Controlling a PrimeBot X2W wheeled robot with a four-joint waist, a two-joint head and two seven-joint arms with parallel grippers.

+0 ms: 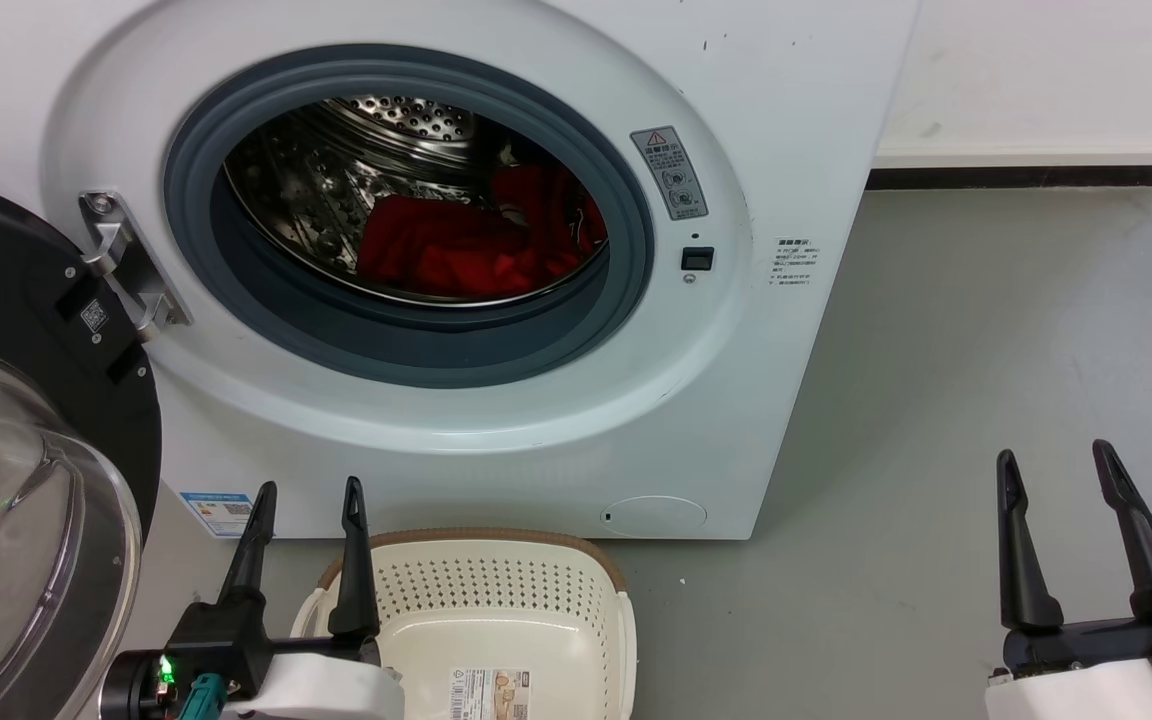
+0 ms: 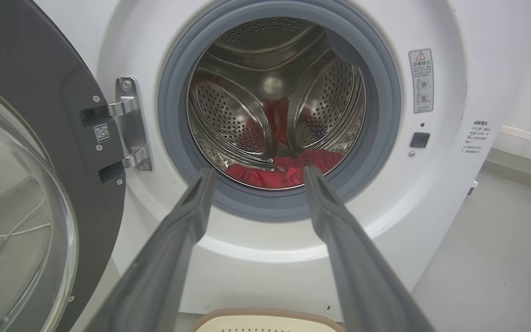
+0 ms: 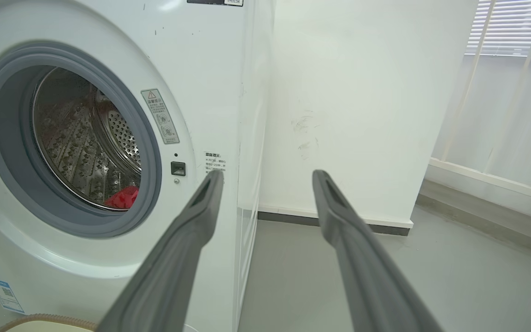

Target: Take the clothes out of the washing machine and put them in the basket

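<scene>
The white washing machine [image 1: 496,420] stands with its black-rimmed glass door [image 1: 26,480] swung open to the left. Red clothes [image 1: 476,245] lie at the bottom of the steel drum, also seen as red clothes [image 2: 288,170] and red clothes [image 3: 122,198]. The cream basket [image 1: 496,600] with a brown rim sits on the floor in front of the machine, holding no garment. My left gripper [image 1: 308,492] is open above the basket's left rim, its fingers pointing at the drum mouth. My right gripper [image 1: 1056,455] is open over the floor to the right of the machine.
Grey floor [image 1: 986,350] stretches to the right of the machine up to a white wall [image 1: 1036,70] with a dark skirting. In the right wrist view a window with blinds [image 3: 510,32] stands further right. The open door takes up the space at the left.
</scene>
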